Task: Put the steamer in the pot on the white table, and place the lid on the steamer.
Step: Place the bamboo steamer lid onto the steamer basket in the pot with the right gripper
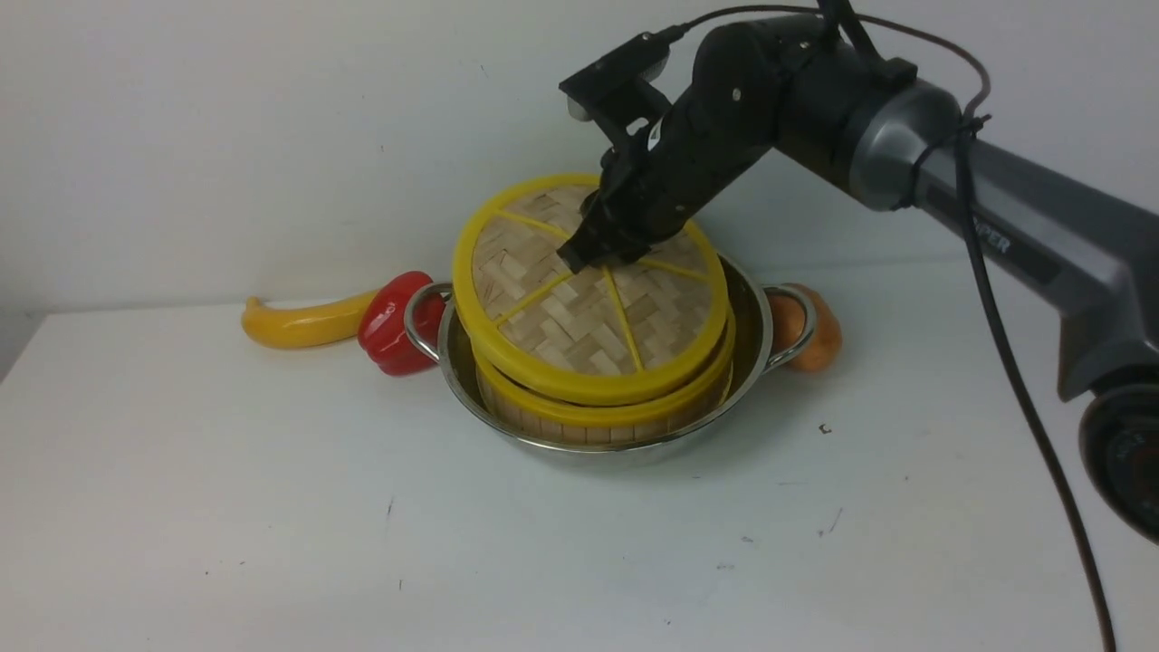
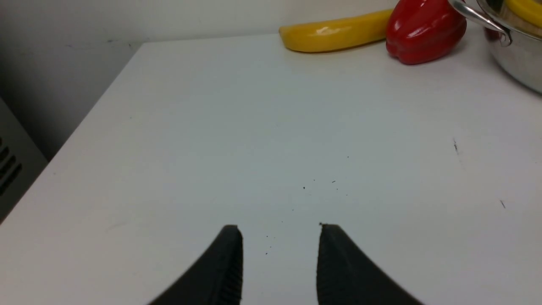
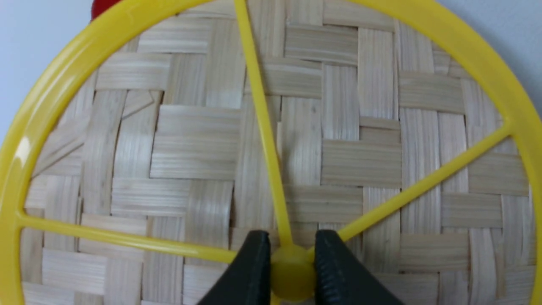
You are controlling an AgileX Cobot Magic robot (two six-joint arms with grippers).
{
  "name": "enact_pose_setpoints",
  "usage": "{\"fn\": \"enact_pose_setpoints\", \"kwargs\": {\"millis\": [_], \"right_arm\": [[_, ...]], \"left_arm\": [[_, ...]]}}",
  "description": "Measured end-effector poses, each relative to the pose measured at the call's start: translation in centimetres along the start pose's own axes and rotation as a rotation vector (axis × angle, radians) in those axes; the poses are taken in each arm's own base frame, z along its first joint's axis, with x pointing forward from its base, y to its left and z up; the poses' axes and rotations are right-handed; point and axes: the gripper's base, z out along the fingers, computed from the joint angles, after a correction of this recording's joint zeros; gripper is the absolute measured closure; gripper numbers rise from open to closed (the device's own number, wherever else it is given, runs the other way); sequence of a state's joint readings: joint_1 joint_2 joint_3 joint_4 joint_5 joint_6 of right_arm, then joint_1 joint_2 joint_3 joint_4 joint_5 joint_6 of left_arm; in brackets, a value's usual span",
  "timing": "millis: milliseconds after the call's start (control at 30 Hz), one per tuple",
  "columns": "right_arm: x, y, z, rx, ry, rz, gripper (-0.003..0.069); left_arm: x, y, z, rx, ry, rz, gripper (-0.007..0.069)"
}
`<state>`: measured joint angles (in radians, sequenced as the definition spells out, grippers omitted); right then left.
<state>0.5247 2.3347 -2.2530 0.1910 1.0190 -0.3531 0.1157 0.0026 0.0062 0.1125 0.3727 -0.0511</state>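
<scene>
Nearest you, the left gripper (image 2: pixel 279 262) hangs low over a bare stretch of the white table (image 1: pixel 272 507) toward its left edge, its two black fingers (image 2: pixel 228 271) spread apart with nothing between them; it appears only in the left wrist view.

Farther in, about midway between the left and right edges and toward the far edge, the pot (image 1: pixel 751 344) sits on the table. The steamer (image 1: pixel 543 421) rests inside it, its yellow rim rising above the steel wall. You cannot see its contents because the lid (image 1: pixel 579 317) covers the opening. The lid is tilted: its near edge lies on or just above the steamer's rim, and its far edge is raised.

Your right gripper (image 1: pixel 593 254) pinches the lid's small yellow centre knob (image 3: pixel 292 273), one finger pressed to each side.

Near the far edge, a red pepper (image 1: pixel 391 324) touches or nearly touches the pot's left handle (image 1: pixel 418 312), with a yellow squash (image 1: pixel 303 324) lying just beyond it toward the far-left corner. An orange fruit (image 1: pixel 815 330) sits behind the pot's right handle.
</scene>
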Motion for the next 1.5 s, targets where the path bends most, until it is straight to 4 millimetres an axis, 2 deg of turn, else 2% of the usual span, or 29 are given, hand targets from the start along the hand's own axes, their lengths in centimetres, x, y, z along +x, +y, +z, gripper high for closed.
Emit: {"fn": "enact_pose_setpoints", "kwargs": {"millis": [400,633,767,1133,1400,1500], "right_arm": [[0.2,-0.2,-0.4,0.022,0.03,-0.029,0.0515],[-0.4,0.0,-3.5,0.036,0.055,-0.057,0.0515],[-0.5,0.0,-4.0,0.037,0.057,-0.061,0.0515],[-0.5,0.2,-3.9,0.017,0.055,-0.055,0.0515],[0.4,0.2,-0.9,-0.012,0.073,-0.051,0.0515],[0.3,0.2,-0.9,-0.01,0.066,-0.054,0.0515]], "left_arm": [[0.0,0.0,0.0,0.0,0.0,0.0,0.0384],[0.0,0.0,0.0,0.0,0.0,0.0,0.0384],[0.0,0.0,0.0,0.0,0.0,0.0,0.0384],[0.0,0.0,0.0,0.0,0.0,0.0,0.0384],[0.0,0.0,0.0,0.0,0.0,0.0,0.0384],[0.0,0.0,0.0,0.0,0.0,0.0,0.0384]]}}
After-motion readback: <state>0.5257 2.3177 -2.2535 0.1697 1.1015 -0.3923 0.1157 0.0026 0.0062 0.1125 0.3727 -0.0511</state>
